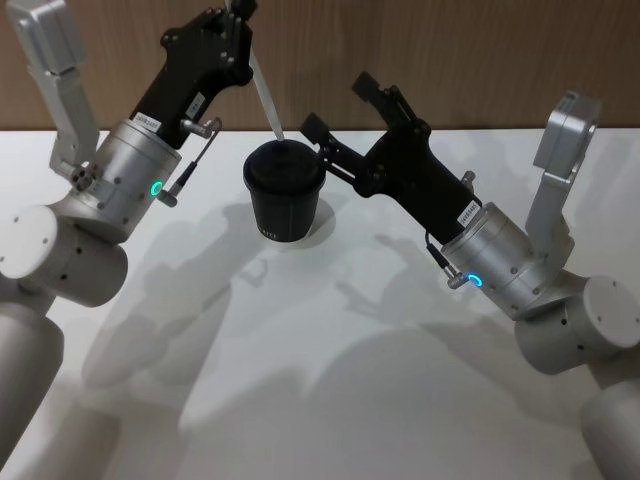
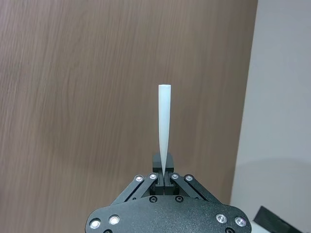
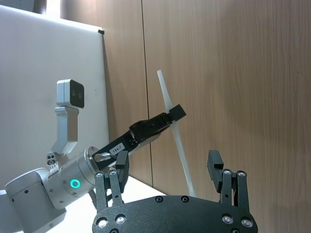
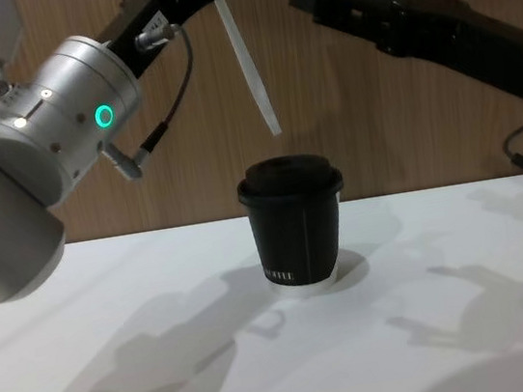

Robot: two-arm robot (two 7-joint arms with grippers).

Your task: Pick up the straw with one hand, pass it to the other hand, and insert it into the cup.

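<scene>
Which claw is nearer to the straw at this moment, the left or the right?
Left. The left claw is shut on the straw, holding it tilted above the cup. The right claw is open beside the cup, apart from the straw.

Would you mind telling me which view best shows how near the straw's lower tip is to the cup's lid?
The chest view: from the side, the straw tip hangs above the cup lid, apart. The head view overlaps them. The left wrist view shows the left gripper pinching it; the right wrist view shows its tilt.

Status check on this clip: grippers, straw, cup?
Left gripper shut on thin white plastic straw, tip above black lidded paper cup, not inserted. Right gripper open, empty, beside cup. Nothing blocking.
</scene>
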